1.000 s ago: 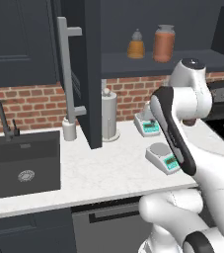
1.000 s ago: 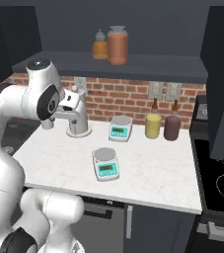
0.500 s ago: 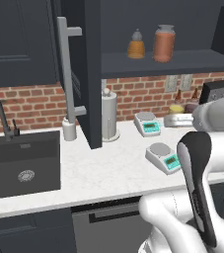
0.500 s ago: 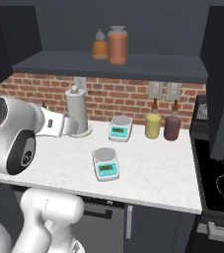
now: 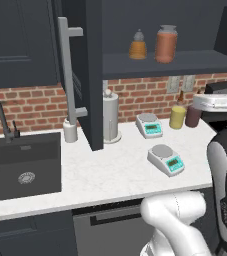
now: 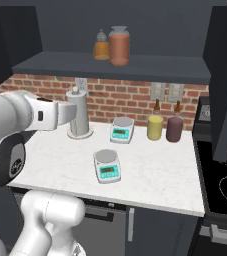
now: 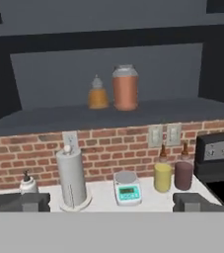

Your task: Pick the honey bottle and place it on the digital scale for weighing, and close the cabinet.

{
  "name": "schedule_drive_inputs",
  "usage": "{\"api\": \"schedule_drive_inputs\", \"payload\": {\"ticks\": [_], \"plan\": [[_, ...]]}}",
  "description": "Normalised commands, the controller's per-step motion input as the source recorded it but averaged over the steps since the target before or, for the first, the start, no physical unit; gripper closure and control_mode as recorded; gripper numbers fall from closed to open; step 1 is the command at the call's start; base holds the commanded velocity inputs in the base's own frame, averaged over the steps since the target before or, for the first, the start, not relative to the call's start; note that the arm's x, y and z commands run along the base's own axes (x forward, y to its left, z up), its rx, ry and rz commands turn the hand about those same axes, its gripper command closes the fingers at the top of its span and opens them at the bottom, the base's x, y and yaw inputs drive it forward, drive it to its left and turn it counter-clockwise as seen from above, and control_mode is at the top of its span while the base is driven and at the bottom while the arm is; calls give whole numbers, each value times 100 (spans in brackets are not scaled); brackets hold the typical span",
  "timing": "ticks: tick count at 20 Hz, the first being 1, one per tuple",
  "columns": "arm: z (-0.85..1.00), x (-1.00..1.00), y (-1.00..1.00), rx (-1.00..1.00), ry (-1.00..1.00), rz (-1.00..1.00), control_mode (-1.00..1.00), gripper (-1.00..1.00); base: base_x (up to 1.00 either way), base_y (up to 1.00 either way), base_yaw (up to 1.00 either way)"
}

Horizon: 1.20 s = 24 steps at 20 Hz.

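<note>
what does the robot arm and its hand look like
The arm is made of glossy white rounded segments with dark grey joint rings and a black disc cap at one joint. The hand ends in two small dark grey blocky fingertips. No cables are visible.

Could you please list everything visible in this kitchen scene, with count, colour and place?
honey bottle: one, orange, grey top, on open cabinet shelf
larger bottle: one, reddish-brown, shelf, right of the honey bottle
digital scale: one, white, round grey plate, counter front
boxier scale: one, white, near brick wall
paper towel roll: one, white, upright by wall
jars: two, yellow and dark red, right of boxier scale
cabinet: dark, door open
sink: one, black, counter left
gripper: one, open, holding nothing
</note>
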Motion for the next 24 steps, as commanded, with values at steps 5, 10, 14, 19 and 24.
{"api": "schedule_drive_inputs", "payload": {"ticks": [5,10,14,19,24], "plan": [[76,0,-3,0,-34,0,-100,-100,0,0,0],[82,0,-13,0,-17,-5,-100,-100,0,0,0],[52,13,-14,4,11,-2,-100,-100,0,0,0],[20,35,-14,1,26,1,-100,-100,0,0,0],[-7,30,-12,0,1,3,-100,-100,0,0,0]]}}
